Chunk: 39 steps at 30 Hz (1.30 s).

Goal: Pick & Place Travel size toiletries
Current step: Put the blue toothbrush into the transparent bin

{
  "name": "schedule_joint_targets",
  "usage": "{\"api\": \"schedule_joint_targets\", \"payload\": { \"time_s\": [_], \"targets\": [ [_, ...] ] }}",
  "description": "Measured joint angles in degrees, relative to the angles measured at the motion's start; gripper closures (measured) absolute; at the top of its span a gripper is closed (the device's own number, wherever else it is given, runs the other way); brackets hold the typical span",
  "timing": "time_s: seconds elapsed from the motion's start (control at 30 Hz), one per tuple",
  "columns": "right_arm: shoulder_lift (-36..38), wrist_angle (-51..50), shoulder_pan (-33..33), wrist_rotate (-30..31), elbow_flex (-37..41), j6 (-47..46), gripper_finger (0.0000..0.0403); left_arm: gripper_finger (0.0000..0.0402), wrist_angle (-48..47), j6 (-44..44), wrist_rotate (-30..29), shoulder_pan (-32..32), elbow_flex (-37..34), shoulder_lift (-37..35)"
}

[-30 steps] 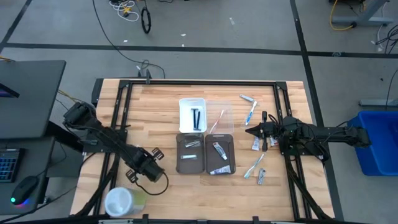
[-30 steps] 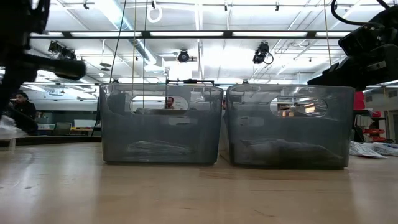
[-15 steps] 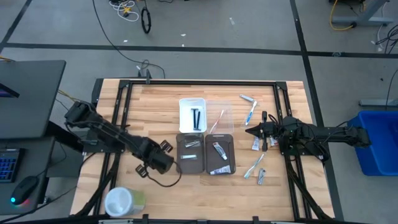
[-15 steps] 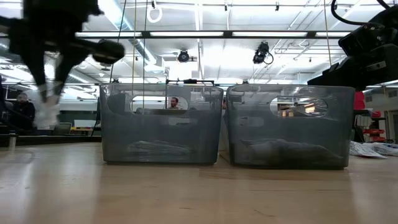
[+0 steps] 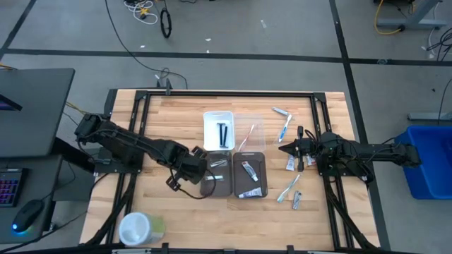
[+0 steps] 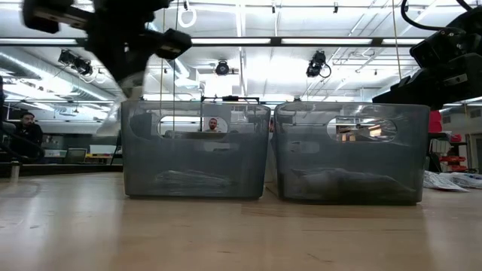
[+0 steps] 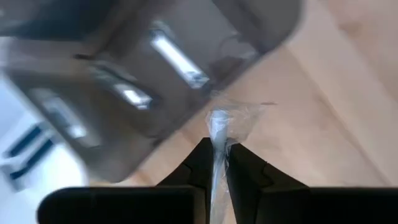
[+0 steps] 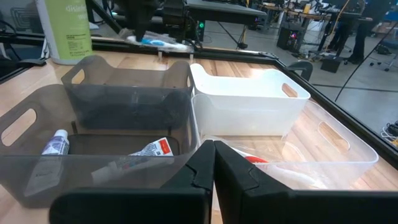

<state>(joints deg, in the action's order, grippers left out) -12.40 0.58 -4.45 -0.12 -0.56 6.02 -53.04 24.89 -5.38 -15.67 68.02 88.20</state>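
My left gripper (image 5: pixel 195 165) hangs above the table at the left rim of the left grey tray (image 5: pixel 215 185), shut on a slim light-blue and white toothbrush in a clear wrapper (image 7: pixel 219 127). The right wrist view shows that toothbrush (image 8: pixel 155 42) far off under the left gripper. The left grey tray holds a few wrapped items (image 7: pixel 177 59). In the right grey tray (image 5: pixel 260 155) lie small white tubes (image 5: pixel 249 169). More loose toiletries (image 5: pixel 290 189) lie at the table's right. My right gripper (image 5: pixel 285 149) waits shut, beside the clear tray. My left gripper pinches the wrapped toothbrush between its two fingers (image 7: pixel 200 158), coming steeply from above. The crumpled wrapper end (image 7: pixel 231 113) sticks out past the fingertips. The toothbrush is lifted clear of table and trays.
A white tray (image 5: pixel 218 116) with black sticks and a clear tray (image 5: pixel 256 125) stand behind the grey ones. A big round white-and-green container (image 5: pixel 138 227) stands at the near left. Bare wood lies left of the trays.
My left gripper has gone from beside the round container toward the table's right and far side and up, to the left grey tray's rim, turning a little about its own axis. It has stayed shut on the toothbrush, which has risen with it.
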Motion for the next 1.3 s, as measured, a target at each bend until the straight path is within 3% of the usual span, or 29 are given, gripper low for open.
{"api": "schedule_joint_targets", "payload": {
  "time_s": [0.3, 0.77, 1.3],
  "targets": [
    [0.00, 0.00, -0.01, 0.00, -0.01, 0.00, 0.0390, 0.0371, 3.77, 2.85, -3.06, 5.27, 3.45, 0.00],
    [-0.02, 0.00, -0.01, 0.00, -0.02, 0.00, 0.0389, 0.0362, 13.48, 15.02, -9.09, 12.11, 8.42, 0.12],
    [-0.90, 0.44, 0.00, 0.00, -0.02, 0.00, 0.0390, 0.0361, 20.71, 32.35, -10.10, 16.12, 21.30, 12.84]
  ]
}}
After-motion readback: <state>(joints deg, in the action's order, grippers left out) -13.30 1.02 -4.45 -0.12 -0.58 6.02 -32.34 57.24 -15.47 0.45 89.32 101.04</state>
